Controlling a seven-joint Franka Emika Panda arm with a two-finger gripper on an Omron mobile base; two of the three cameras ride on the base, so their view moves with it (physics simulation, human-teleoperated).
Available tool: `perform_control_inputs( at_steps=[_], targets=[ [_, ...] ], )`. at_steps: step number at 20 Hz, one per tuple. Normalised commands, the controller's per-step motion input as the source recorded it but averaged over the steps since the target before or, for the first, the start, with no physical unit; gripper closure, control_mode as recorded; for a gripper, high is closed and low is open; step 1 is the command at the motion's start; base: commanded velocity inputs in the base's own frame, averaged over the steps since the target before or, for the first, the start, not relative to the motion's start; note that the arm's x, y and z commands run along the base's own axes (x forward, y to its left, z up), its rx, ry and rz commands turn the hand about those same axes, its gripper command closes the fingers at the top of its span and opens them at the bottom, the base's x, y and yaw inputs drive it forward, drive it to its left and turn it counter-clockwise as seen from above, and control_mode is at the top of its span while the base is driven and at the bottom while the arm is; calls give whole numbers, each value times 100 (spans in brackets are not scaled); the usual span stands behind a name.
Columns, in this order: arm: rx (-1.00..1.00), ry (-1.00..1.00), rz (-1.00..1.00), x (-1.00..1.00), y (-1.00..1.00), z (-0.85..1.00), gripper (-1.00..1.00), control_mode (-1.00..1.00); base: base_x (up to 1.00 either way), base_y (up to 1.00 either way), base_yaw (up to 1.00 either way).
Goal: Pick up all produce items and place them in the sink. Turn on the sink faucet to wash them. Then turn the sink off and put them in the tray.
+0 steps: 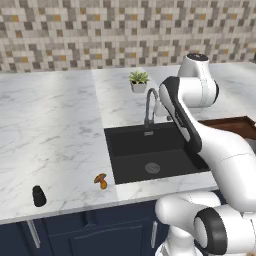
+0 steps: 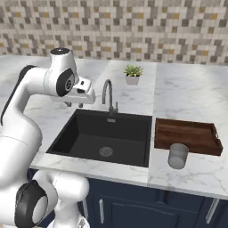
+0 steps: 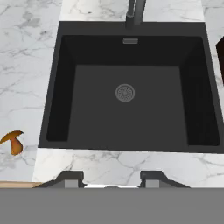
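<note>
The gripper (image 3: 111, 178) hangs high over the sink (image 3: 127, 118), looking straight down into it, its two fingertips spread apart with nothing between them. The mushroom (image 3: 13, 141) lies on the marble counter (image 3: 26, 65) off to the gripper's left, just beside the basin's near-left corner (it is not in the water bowl), with the faucet (image 3: 134, 12) at the far rim. The wooden tray (image 2: 187, 134) sits well to the gripper's right, a grey cup (image 2: 178, 156) in front of it.
</note>
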Motion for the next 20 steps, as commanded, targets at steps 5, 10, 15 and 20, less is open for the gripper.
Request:
perform_control_inputs(
  at_steps=[5, 10, 15, 20],
  targets=[
    [0, 0, 0, 0, 0, 0, -100, 100, -24, -1, -2],
    [0, 0, 0, 0, 0, 0, -100, 100, -51, -7, -5],
    [0, 0, 0, 0, 0, 0, -100, 100, -23, -14, -3],
    [0, 0, 0, 0, 0, 0, -100, 100, 10, -37, 0]
  ],
)
